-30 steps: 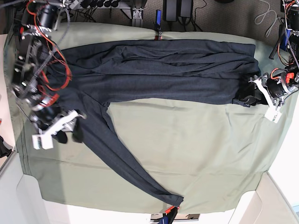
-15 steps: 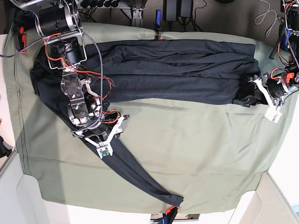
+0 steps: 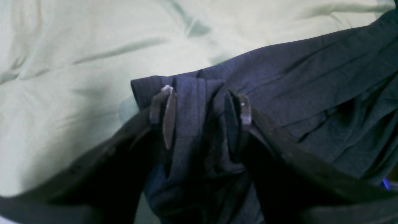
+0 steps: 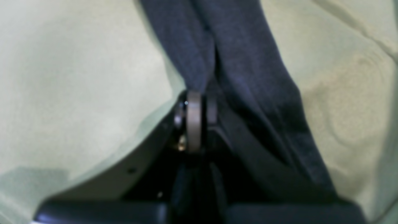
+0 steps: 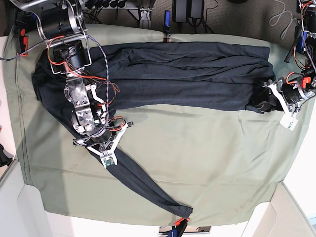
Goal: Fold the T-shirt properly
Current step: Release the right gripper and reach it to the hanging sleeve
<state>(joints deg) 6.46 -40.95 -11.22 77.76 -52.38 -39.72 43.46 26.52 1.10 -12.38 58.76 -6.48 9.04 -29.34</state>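
T-shirt (image 5: pixel 187 74): dark navy, thin soft knit, long-sleeved; body in lengthwise folds across the desk's far half, one sleeve trailing diagonally toward the near edge. Cloth (image 5: pixel 207 163): olive-green, wrinkled, covers the desk. My right hand (image 4: pixel 199 107): pinched tight on the sleeve. My left hand (image 3: pixel 202 102): fingers parted, bunched hem between them.

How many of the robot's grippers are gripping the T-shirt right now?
1. The right gripper is pinched shut on the T-shirt's loose sleeve; the left gripper is part open over a bunched edge at the garment's far end.
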